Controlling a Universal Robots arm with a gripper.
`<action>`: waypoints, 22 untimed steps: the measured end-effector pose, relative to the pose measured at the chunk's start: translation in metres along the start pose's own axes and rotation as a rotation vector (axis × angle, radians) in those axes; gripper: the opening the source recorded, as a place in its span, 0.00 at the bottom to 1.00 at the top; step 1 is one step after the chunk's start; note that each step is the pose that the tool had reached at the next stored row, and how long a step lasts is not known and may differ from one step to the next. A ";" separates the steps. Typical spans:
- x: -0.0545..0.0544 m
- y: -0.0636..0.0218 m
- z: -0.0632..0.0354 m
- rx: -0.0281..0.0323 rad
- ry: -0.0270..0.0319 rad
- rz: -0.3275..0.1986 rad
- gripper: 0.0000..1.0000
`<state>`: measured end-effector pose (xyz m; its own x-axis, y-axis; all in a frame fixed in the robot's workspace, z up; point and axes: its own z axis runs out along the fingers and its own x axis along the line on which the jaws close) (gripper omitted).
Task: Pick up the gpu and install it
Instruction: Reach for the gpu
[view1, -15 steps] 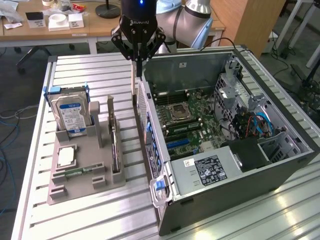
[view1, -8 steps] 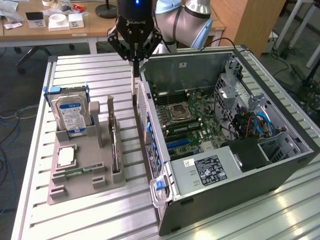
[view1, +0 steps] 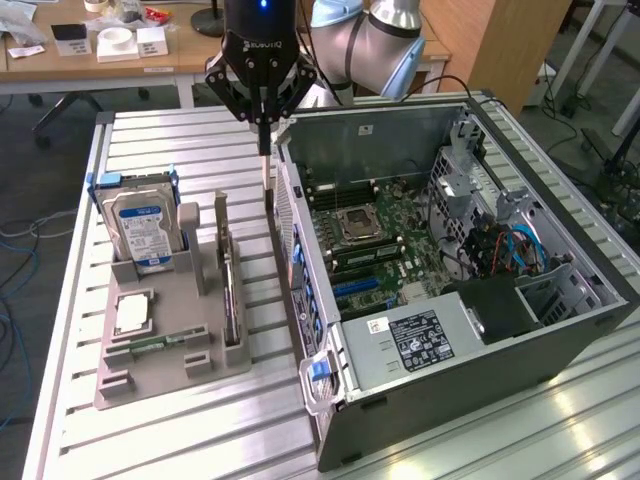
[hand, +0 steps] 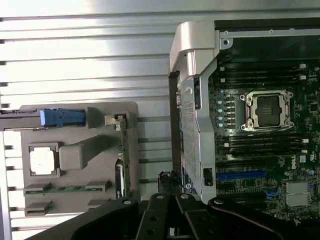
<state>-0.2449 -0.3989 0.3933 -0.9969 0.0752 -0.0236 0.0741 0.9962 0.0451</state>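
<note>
The gpu (view1: 230, 288) stands on its long edge in a slot of the grey holder (view1: 170, 360), a thin green card with a metal end; the wrist view has it edge-on (hand: 123, 150). My gripper (view1: 267, 190) hangs over the table in the gap between the holder and the open computer case (view1: 470, 330), close to the case's outer wall. Its fingers are shut with nothing between them. It is apart from the gpu, a little beyond the card's far end. In the wrist view the gripper (hand: 169, 195) sits beside the case wall.
The holder also carries a hard drive (view1: 140, 225) with a blue-white label, a processor chip (view1: 132, 312) and a memory stick (view1: 160, 343). Inside the case lie the motherboard (view1: 365, 235) and blue slots (hand: 240, 175). The ribbed metal table (view1: 180, 135) stretches around.
</note>
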 end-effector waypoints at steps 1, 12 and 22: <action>0.001 -0.0001 0.0000 0.0000 0.0000 0.000 0.11; 0.016 -0.0012 -0.0004 0.0000 -0.0001 0.000 0.11; 0.029 -0.0022 -0.0008 0.0000 -0.0002 0.000 0.11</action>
<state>-0.2745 -0.3989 0.3933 -0.9969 0.0753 -0.0238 0.0742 0.9962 0.0451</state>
